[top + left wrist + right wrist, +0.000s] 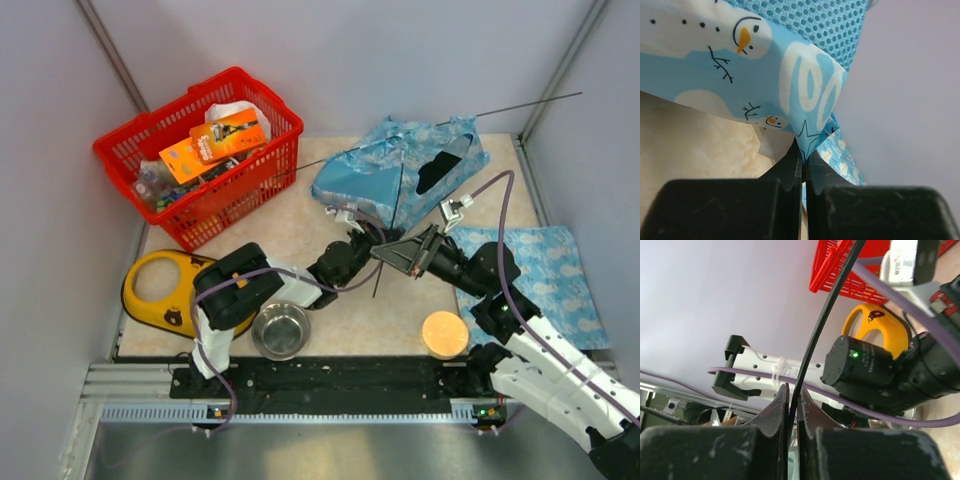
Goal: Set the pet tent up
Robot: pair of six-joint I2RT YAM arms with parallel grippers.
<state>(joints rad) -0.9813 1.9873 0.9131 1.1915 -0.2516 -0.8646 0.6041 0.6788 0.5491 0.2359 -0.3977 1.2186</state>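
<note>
Pole-fitting step: light-blue snowman-print fabric pet tent [400,172] lies collapsed near the worktop's far edge, left hand [804,150] pinching its corner, right hand [794,402] clamping a thin dark pole [825,315], which likely needs threading next.

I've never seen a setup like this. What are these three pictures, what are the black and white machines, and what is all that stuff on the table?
The overhead picture shows two robot arms bolted at the table's near edge. The other two come from small cameras on their wrists, so each shows its own black fingers up close.

The left gripper is shut on a corner of the pet tent, a light-blue fabric shelter printed with snowmen. The right gripper is shut on a thin dark pole of the tent.

Also on the table: a red basket full of packages, a yellow pet bowl holder, a steel bowl, an orange disc, and a flat mat of matching blue fabric.
</note>
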